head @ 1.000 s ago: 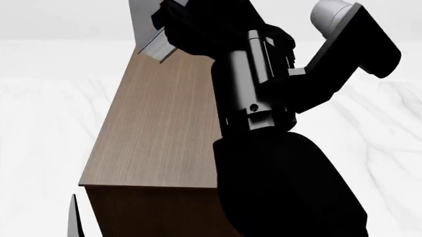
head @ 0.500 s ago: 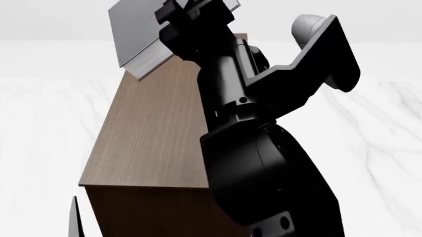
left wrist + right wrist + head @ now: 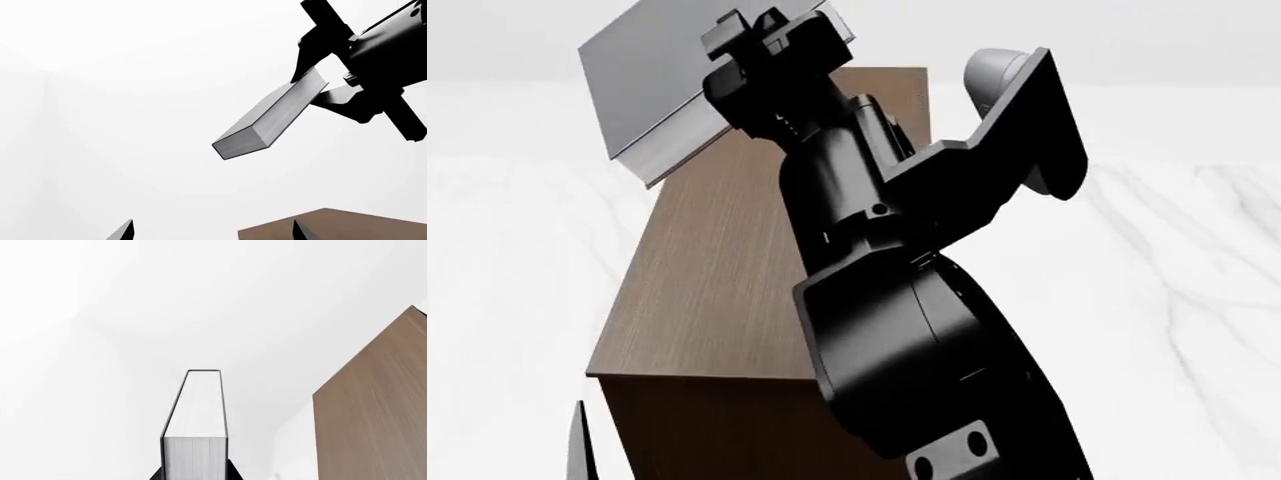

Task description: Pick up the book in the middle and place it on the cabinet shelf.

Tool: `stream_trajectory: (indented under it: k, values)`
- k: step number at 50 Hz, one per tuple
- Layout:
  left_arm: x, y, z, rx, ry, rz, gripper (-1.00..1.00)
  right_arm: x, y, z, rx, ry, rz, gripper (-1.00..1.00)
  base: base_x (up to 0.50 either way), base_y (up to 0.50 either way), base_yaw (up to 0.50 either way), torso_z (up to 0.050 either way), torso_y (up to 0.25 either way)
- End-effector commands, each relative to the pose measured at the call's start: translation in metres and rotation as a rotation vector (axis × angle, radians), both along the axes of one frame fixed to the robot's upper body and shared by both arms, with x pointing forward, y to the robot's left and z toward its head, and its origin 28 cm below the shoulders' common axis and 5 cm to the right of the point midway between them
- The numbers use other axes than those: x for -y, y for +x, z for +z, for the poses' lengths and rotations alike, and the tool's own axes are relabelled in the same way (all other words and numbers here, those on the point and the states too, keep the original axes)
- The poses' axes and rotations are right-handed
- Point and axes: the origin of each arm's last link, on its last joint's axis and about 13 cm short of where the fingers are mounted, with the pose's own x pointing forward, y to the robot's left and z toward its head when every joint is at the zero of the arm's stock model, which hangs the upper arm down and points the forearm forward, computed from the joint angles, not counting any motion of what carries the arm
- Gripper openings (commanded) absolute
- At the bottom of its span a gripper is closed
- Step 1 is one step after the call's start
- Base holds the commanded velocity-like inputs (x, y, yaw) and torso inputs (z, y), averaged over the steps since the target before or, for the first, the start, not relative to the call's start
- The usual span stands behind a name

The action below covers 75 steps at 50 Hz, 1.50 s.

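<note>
The grey book (image 3: pixel 647 90) hangs tilted in the air over the far left part of the cabinet shelf (image 3: pixel 734 280), partly past its left edge. My right gripper (image 3: pixel 767 50) is shut on it. In the right wrist view the book (image 3: pixel 197 430) shows its white page edges between my fingers, with my right gripper (image 3: pixel 195 476) clamped on both covers and the cabinet shelf (image 3: pixel 380 420) beside it. From the left wrist view the book (image 3: pixel 267 122) slants down from the right gripper (image 3: pixel 320 82). My left gripper (image 3: pixel 212 232) is open and holds nothing, near a corner of the cabinet shelf (image 3: pixel 353 227).
White marble floor (image 3: pixel 1174 250) lies on both sides of the cabinet. My black right arm (image 3: pixel 894 300) covers much of the cabinet's right half in the head view. A fingertip (image 3: pixel 578 445) of the left gripper shows at the lower left.
My right arm has swung left and down, carrying the book left, out past the cabinet's left edge. More of the grey cover shows. The left gripper has stayed put.
</note>
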Motion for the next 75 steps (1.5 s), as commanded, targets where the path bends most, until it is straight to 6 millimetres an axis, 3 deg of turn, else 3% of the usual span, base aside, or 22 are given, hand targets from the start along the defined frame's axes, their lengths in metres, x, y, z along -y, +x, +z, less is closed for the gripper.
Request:
stream_trajectory:
  k: [1,48,75]
  values:
    - [-0.001,0.001,0.003,0.008,-0.003,0.011,1.0,0.001,0.006,0.008,0.066,0.062,-0.007,-1.0,0.0,0.0,0.0,0.0,0.0]
    - [-0.002,0.002,0.002,0.004,-0.005,0.015,1.0,-0.007,0.031,-0.007,-0.049,-0.043,-0.072,-1.0,0.0,0.0,0.0,0.0,0.002]
    - [-0.002,0.002,0.002,0.006,-0.001,0.014,1.0,-0.02,0.021,-0.021,-0.095,-0.106,-0.03,-1.0,0.0,0.0,0.0,0.0,0.002]
